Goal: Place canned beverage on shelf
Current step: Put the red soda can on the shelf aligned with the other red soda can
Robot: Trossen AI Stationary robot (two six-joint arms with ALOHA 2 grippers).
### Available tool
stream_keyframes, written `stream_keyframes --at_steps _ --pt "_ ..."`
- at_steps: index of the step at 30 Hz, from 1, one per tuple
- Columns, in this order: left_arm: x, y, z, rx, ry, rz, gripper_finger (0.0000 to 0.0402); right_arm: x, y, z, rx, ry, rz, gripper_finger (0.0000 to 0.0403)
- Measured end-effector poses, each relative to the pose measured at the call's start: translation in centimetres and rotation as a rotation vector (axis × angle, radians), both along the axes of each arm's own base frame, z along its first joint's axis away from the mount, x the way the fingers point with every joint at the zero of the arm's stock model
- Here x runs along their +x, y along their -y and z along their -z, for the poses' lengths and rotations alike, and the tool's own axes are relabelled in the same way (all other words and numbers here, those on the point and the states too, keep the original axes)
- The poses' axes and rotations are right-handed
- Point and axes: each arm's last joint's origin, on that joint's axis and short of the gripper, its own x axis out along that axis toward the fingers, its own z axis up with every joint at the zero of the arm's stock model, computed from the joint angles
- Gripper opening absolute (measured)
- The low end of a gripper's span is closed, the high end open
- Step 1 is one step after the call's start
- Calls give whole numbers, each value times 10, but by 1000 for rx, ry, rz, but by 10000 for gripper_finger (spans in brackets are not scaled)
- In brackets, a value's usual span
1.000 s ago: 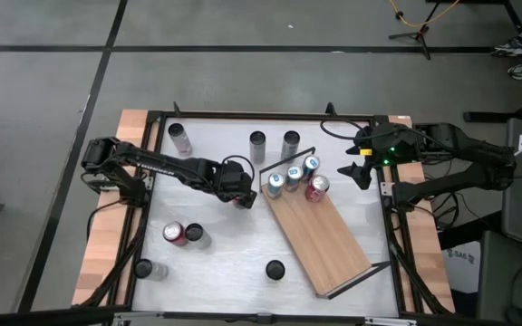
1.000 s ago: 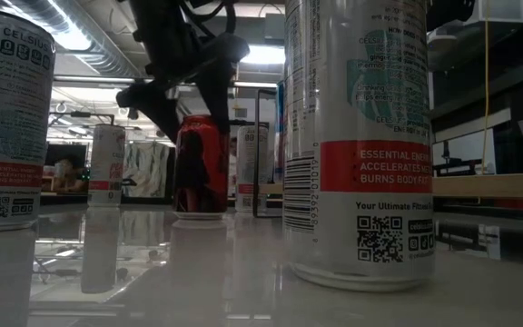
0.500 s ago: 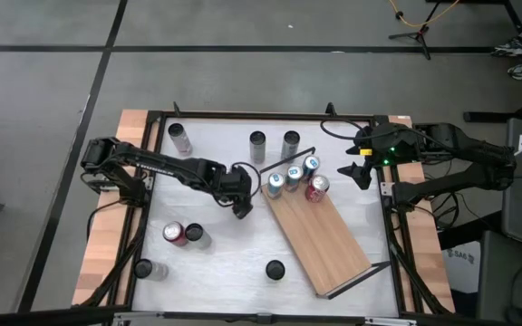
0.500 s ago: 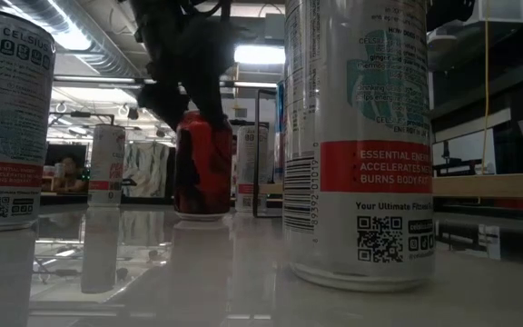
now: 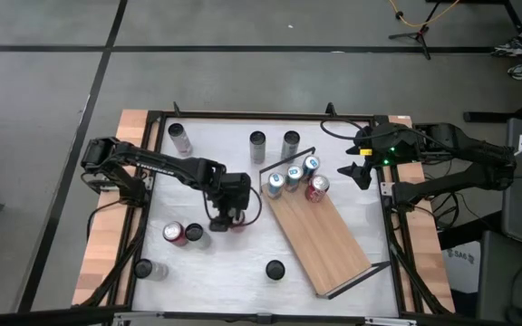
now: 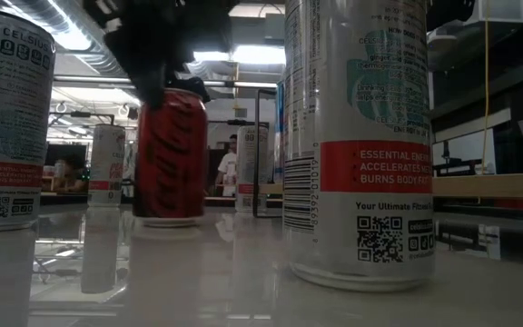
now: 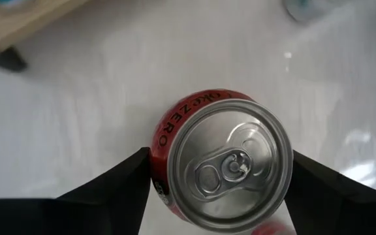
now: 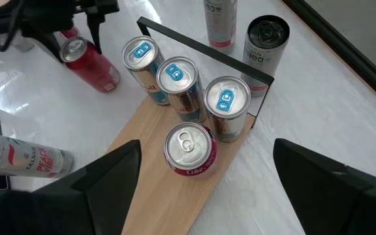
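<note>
Seemingly clamped on the red can (image 7: 222, 160), the left gripper (image 5: 227, 212) holds it on the white table (image 5: 333, 149), near the shelf (image 5: 320, 237). Next: lift, carry shelfward. Right gripper (image 5: 359, 171) waits open.

A lab: framed test table (image 5: 243, 122) on taped concrete floor (image 5: 243, 72).

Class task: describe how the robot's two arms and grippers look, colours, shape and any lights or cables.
Both arms are dark, jointed segments. The left gripper and right gripper have black wedge-shaped fingers. The right arm carries a green light and yellow tag; black cables trail along both.
</note>
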Motion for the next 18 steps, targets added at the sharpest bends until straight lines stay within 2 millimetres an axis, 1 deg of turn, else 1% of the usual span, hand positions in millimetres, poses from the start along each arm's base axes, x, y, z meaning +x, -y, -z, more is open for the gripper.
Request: stream_keyframes --at_steps 4,6,11,18 --pt "-4 0 1 48 0 165 275 0 0 0 0 1 0 337" --pt "-6 0 1 60 -2 200 275 0 0 0 0 0 0 337" --pt "-5 0 1 51 -2 163 279 0 0 0 0 1 1 337" --pt "-4 0 1 54 0 153 313 0 0 0 1 1 1 337"
